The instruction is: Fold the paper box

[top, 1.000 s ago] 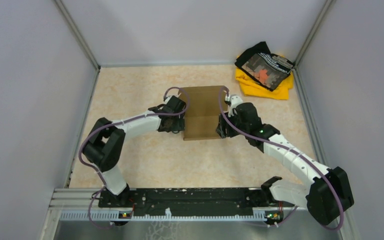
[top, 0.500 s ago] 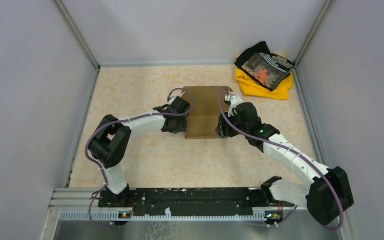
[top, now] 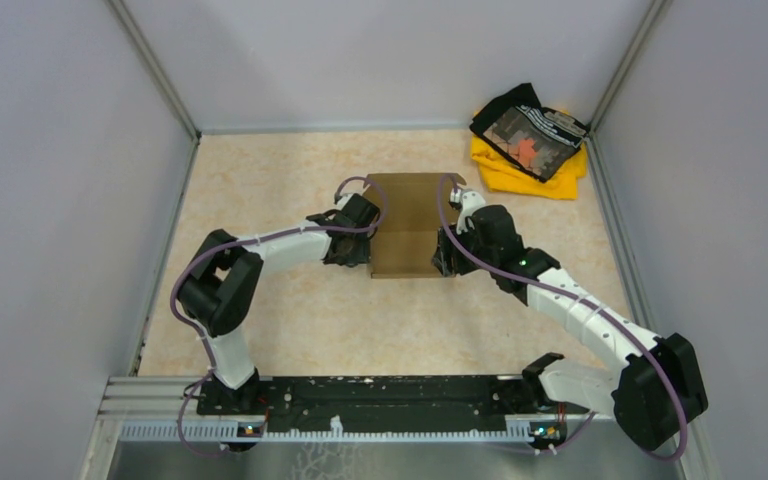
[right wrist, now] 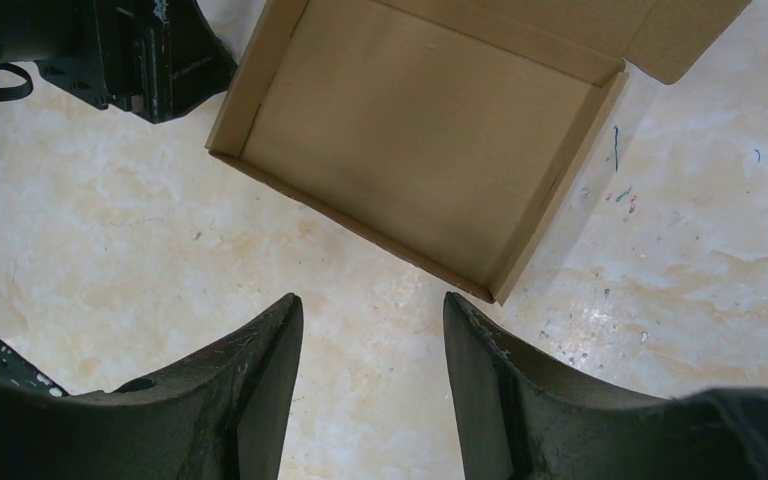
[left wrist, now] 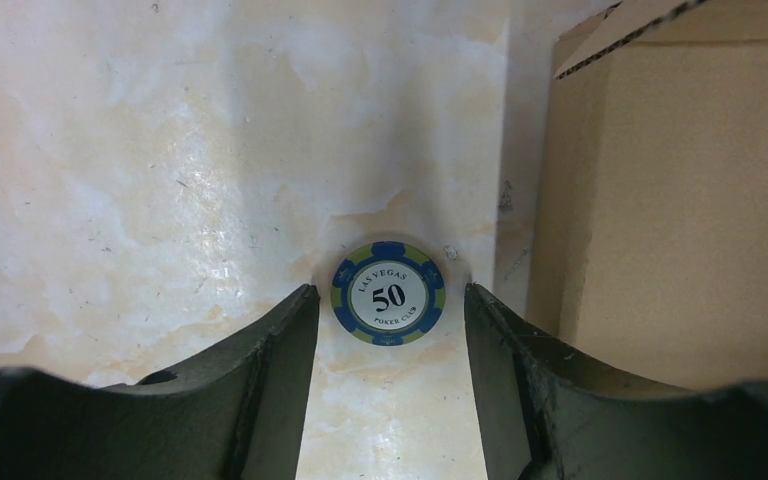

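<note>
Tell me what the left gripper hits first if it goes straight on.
Probably the blue poker chip on the table, centred ahead of the left gripper; the paper box stands off to the side.

The paper box (top: 405, 225) sat mid-table, the left gripper (top: 352, 254) and right gripper (top: 443, 257) crowding its sides. A poker chip (left wrist: 388, 293) lay between the open left jaws. The tabletop (top: 380, 330) towards the bases lay free; a cloth pile (top: 528, 135) filled the far right corner.

White arm links (top: 280, 243), black joints (top: 222, 292), looping purple cables (top: 172, 296)
</note>
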`<state>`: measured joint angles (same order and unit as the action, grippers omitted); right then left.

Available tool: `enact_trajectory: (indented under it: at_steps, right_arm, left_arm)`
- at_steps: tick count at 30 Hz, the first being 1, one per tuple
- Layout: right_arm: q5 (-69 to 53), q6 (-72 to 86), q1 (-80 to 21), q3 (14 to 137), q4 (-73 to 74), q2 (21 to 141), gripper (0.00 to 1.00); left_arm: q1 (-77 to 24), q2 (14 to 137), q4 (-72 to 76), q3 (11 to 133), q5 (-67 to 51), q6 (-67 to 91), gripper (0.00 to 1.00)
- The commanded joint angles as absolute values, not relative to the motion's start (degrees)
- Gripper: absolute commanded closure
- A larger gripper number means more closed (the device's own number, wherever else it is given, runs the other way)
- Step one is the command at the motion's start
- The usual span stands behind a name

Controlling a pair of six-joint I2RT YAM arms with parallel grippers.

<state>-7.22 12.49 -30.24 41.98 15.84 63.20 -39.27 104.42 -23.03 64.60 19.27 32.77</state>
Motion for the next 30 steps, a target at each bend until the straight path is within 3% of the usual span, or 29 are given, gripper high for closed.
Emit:
enact_trajectory:
  at_steps: [1, 9, 21, 30]
  right_arm:
    - [-7.6, 12.0, -30.4, 42.2, 13.2, 63.5, 0.46]
    - [-7.8, 12.0, -30.4, 42.7, 13.2, 63.9, 0.46]
    - [-7.6, 11.7, -30.4, 43.3, 13.7, 64.2, 0.46]
    - [-8.1, 11.9, -30.4, 43.0, 13.2, 64.4, 0.46]
  left_arm:
    - [-39.6, 104.9, -23.5, 63.1, 17.6, 33.3, 0.40]
    - [-39.8, 104.6, -24.7, 62.3, 18.1, 33.4, 0.44]
    - [-39.8, 104.1, -24.9, 62.0, 18.2, 33.4, 0.68]
    - [-39.8, 101.5, -26.6, 62.7, 20.1, 32.8, 0.69]
